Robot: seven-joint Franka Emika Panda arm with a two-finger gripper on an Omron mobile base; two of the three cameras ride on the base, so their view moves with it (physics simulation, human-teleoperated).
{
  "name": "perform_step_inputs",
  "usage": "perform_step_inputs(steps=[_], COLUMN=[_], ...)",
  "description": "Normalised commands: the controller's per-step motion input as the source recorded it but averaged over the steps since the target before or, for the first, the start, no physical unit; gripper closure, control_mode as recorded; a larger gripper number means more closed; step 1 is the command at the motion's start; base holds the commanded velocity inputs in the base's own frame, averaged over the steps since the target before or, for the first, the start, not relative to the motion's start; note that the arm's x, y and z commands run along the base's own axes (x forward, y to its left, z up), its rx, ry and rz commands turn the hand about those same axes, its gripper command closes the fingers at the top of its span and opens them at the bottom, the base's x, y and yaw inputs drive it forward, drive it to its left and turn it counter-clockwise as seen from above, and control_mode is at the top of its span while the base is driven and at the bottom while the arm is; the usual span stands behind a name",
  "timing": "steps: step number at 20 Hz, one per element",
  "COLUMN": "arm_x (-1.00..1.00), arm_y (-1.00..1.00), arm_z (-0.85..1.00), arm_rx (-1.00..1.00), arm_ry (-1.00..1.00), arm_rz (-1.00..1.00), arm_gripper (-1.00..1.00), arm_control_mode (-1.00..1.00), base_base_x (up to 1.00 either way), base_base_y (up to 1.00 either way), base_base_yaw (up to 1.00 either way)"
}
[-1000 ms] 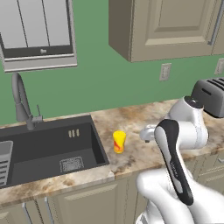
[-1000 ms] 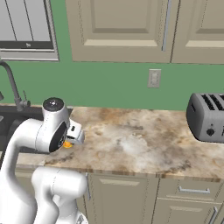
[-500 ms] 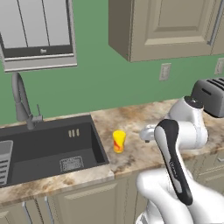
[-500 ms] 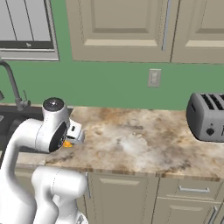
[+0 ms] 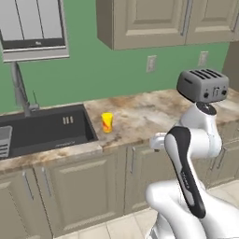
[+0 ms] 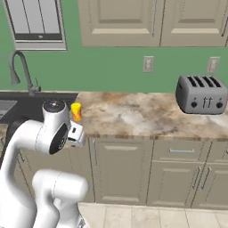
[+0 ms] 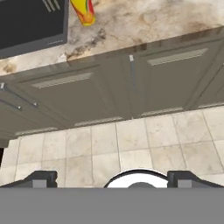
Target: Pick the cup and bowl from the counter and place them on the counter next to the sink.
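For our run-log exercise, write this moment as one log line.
claw: open, empty, above floor | cup: upright on counter beside sink | bowl: not placed

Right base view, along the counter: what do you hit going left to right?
faucet → sink → cup → bare stretch of counter → toaster

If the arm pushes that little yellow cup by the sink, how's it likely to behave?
The cup looks narrow and upright, so a push near its rim would probably tip it. Its round side suggests it may then roll, perhaps toward the sink close beside it. It looks rigid and probably light, judging by its small size.
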Motion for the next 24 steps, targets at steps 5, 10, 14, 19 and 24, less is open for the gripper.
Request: perform_step_inputs(steps=[5,10,14,19,24], arm_x=[0.00,0.00,0.00,0.00,0.00], arm_y=[0.00,0.00,0.00,0.00,0.00], arm_z=[0.00,0.00,0.00,0.00,0.00], arm_rx=[0.00,0.00,0.00,0.00,0.00], arm_ry=[0.00,0.00,0.00,0.00,0.00], arm_rz=[0.00,0.00,0.00,0.00,0.00], arm_gripper=[-1.00,-1.00,-1.00,-1.00,-1.00], arm_control_mode=[1.00,1.00,1.00,1.00,1.00], base_base_x=[0.25,0.39,0.44,0.51,0.65], base_base_y=[-0.03,0.00,-0.06,-0.32,-0.72], base_base_yaw=[-0.61,-0.82,-0.79,-0.73,-0.59])
